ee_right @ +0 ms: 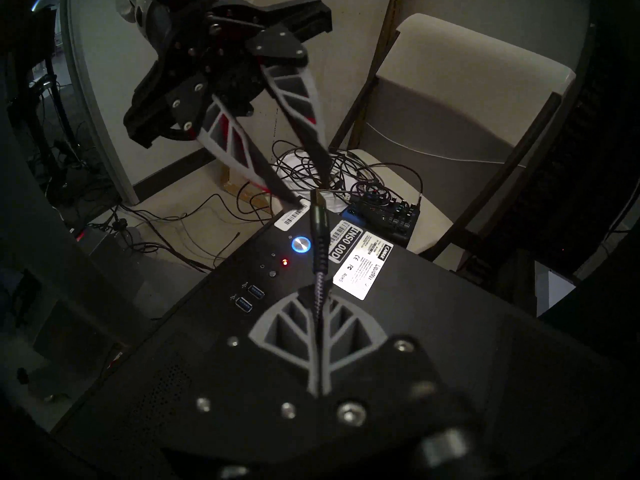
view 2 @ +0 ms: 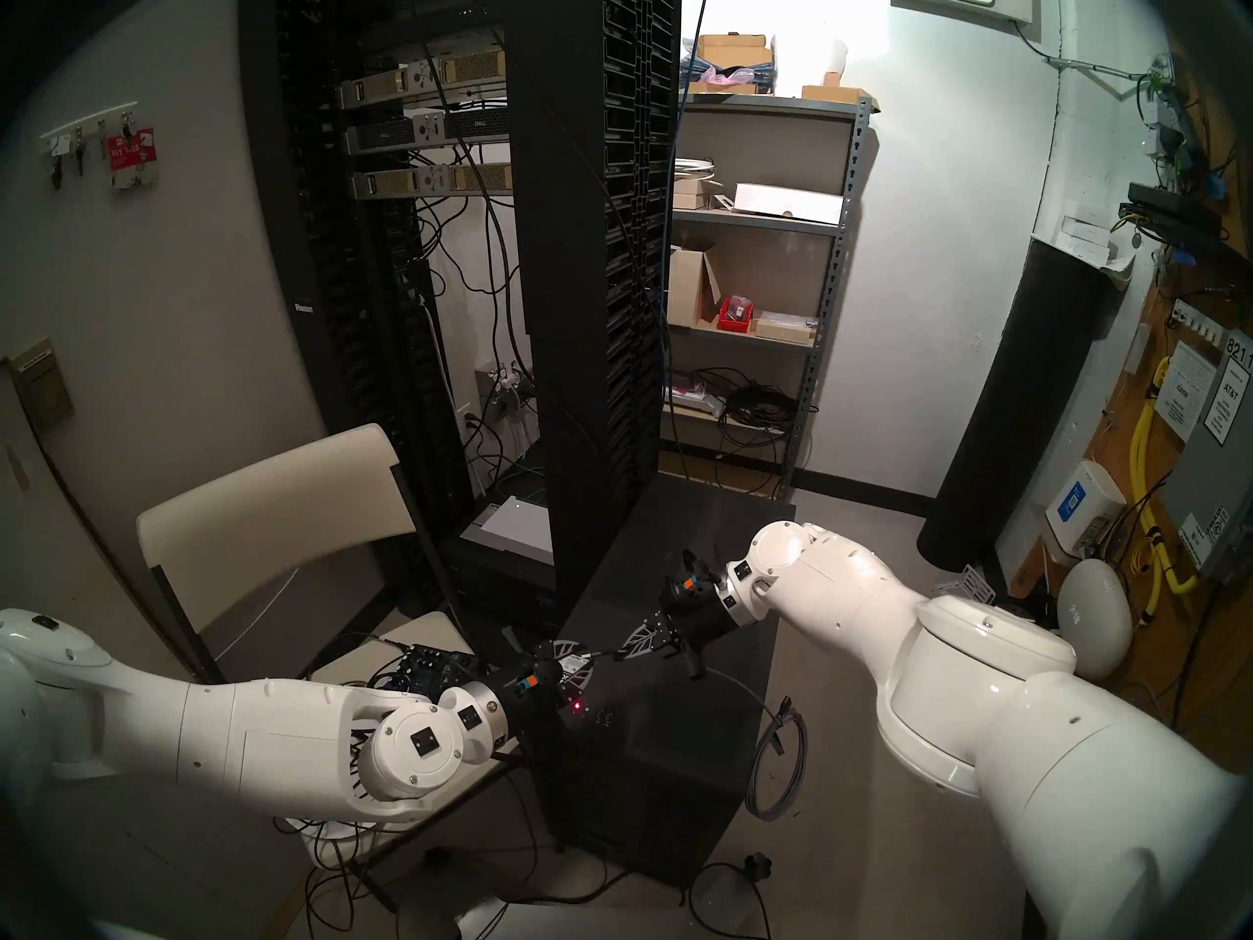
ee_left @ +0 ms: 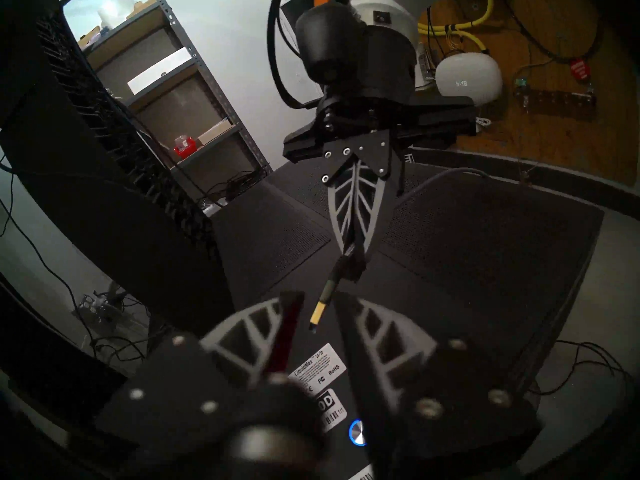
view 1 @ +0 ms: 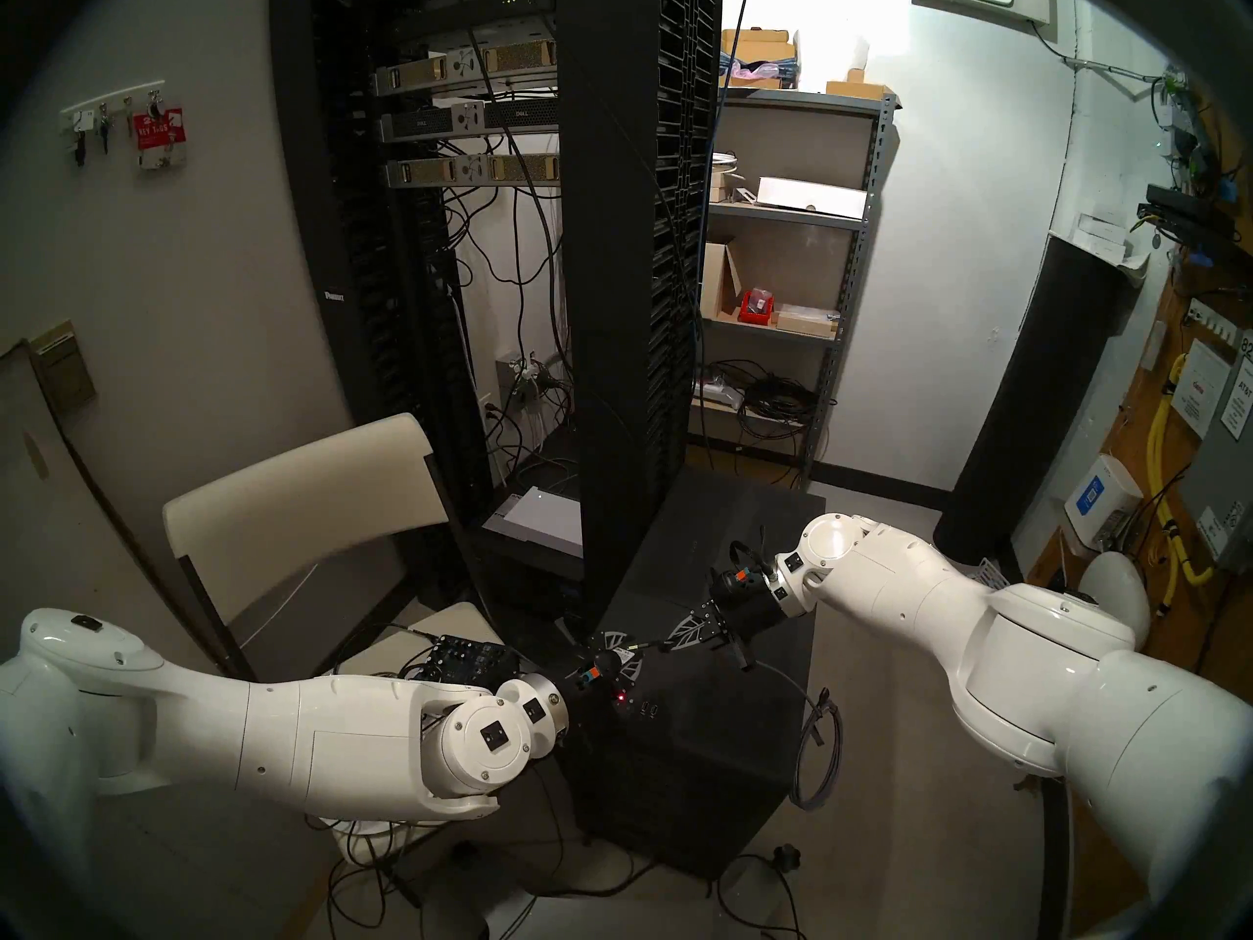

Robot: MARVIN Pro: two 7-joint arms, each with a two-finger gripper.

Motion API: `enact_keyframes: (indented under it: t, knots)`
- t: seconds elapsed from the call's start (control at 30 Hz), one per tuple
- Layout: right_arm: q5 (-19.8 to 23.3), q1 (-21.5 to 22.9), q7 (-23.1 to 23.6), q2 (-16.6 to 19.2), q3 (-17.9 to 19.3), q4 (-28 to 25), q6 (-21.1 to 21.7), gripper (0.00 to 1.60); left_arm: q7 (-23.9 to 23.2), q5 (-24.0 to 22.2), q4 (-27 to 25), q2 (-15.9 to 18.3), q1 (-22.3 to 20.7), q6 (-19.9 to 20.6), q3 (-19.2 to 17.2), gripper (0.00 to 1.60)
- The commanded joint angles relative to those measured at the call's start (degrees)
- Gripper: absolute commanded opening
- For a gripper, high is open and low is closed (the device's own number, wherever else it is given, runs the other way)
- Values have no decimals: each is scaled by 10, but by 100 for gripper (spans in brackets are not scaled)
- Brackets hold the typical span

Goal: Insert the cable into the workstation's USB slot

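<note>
Grey braided cable (ee_right: 319, 288) is pinched tight in the right hand (ee_right: 320, 292), plug sticking out over the workstation (ee_right: 450, 330) top. Left hand (ee_right: 298, 188) sits with fingers apart either side of the plug tip, not gripping. USB slot (ee_right: 243, 303) is nearby, still vacant.

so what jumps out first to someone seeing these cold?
The two white arms meeting over the black workstation: the right gripper is shut on the grey braided cable, its plug sticking out between the spread fingers of the left gripper. On the workstation's top, a blue-ringed button and a red light glow beside twin USB slots. Behind stands a tall black server rack.
</note>
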Motion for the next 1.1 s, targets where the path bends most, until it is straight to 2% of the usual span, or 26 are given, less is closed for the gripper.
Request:
enact_keyframes:
  t: [0.0, 0.1, 0.17, 0.2, 0.47, 0.53, 0.6, 0.83, 0.93, 1.0, 1.07]
  knots:
    - [6, 17, 6, -22, 8, 6, -13, 0, -4, 4, -3, -10, -9, 3, -4, 78]
    - [5, 18, 9, -25, 9, 9, -15, 0, -4, 3, 0, -13, -8, 5, -4, 80]
    - [5, 18, 12, -28, 10, 14, -19, 0, -6, 3, 2, -16, -6, 7, -4, 99]
    - [4, 19, 13, -29, 11, 16, -20, 0, -6, 3, 2, -17, -5, 7, -4, 100]
    - [6, 19, 21, -31, 16, 19, -27, 0, -6, 4, 6, -20, -3, 10, -4, 95]
    - [7, 19, 24, -31, 17, 19, -28, 0, -5, 5, 11, -23, -3, 10, -5, 83]
    - [6, 18, 27, -30, 16, 18, -30, 0, -6, 5, 17, -26, -3, 9, -5, 77]
    - [3, 15, 33, -25, 12, 9, -28, 0, 1, 7, 33, -33, 1, -2, -9, 80]
    - [2, 12, 36, -23, 10, 5, -26, 0, 1, 7, 31, -31, -3, -3, -11, 97]
    - [1, 11, 35, -23, 9, 6, -25, 0, 2, 4, 27, -29, -5, 0, -12, 94]
    - [1, 10, 35, -23, 8, 5, -25, 0, 2, 6, 27, -27, -7, -3, -12, 83]
